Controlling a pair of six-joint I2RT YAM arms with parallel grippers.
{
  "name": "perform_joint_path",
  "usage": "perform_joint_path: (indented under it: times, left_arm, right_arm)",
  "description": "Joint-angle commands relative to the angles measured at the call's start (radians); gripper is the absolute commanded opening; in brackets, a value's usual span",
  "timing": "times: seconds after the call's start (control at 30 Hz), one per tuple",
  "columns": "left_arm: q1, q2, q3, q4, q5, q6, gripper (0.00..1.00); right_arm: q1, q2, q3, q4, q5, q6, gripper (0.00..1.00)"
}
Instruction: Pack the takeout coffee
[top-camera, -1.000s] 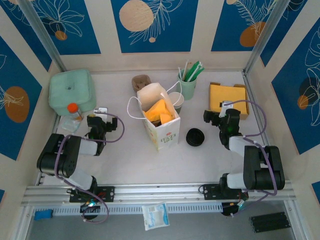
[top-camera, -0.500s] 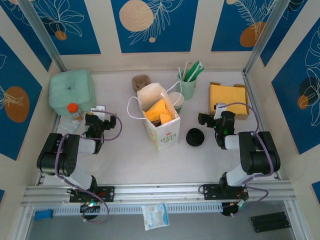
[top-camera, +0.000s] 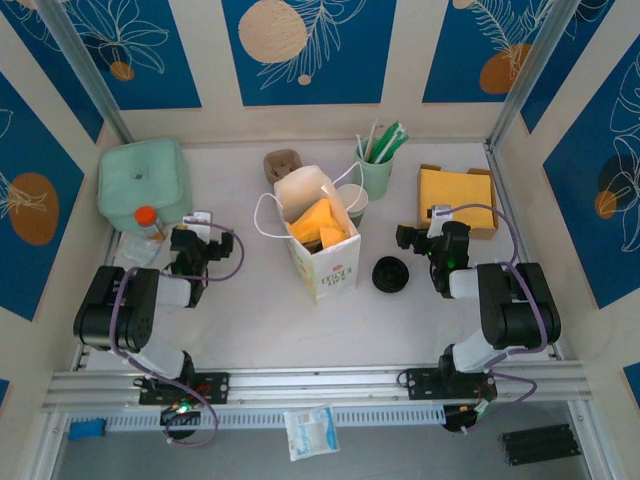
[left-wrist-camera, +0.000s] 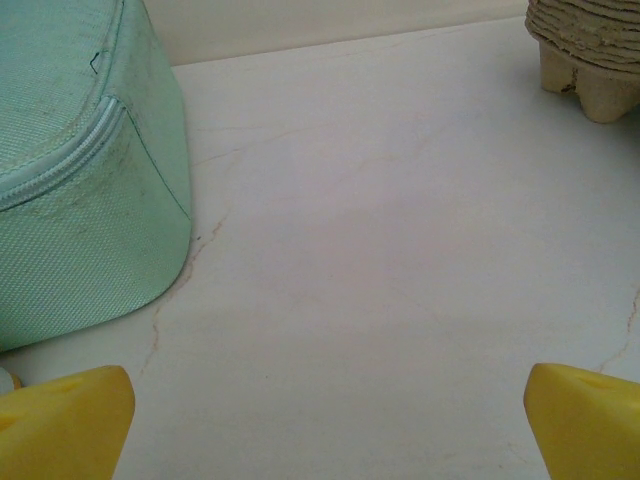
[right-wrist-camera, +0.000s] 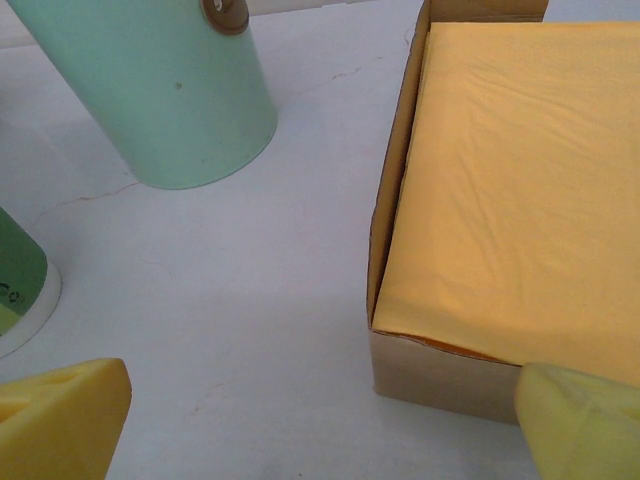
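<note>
On the white tabletop (top-camera: 250, 320), a mint-green fabric zip case (top-camera: 145, 180) sits at 10 o'clock. A white paper carrier bag (top-camera: 325, 255) stands at the centre, with a brown cardboard box of yellow napkins (top-camera: 457, 197) at 2 o'clock. The left end effector (top-camera: 193, 230) at 9 o'clock and the right end effector (top-camera: 425, 232) at 3 o'clock are both spread wide, holding nothing. The small white green-banded paper coffee cup (top-camera: 352, 205) stands open-topped just beside the bag, at its 1 o'clock. The round black plastic lid (top-camera: 390, 273) lies at the bag's 4 o'clock.
</note>
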Motion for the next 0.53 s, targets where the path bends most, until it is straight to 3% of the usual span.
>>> perform_joint_path:
  times: [0.0, 0.5]
  left_arm:
    - [0.007, 0.005, 0.008, 0.020, 0.018, -0.018, 0.99]
    - [0.004, -0.001, -0.004, 0.039, 0.018, -0.015, 0.99]
  right_arm:
    - [-0.003, -0.014, 0.013, 0.029, -0.020, -0.019, 0.99]
    - [-0.003, -0.015, 0.013, 0.030, -0.018, -0.020, 0.99]
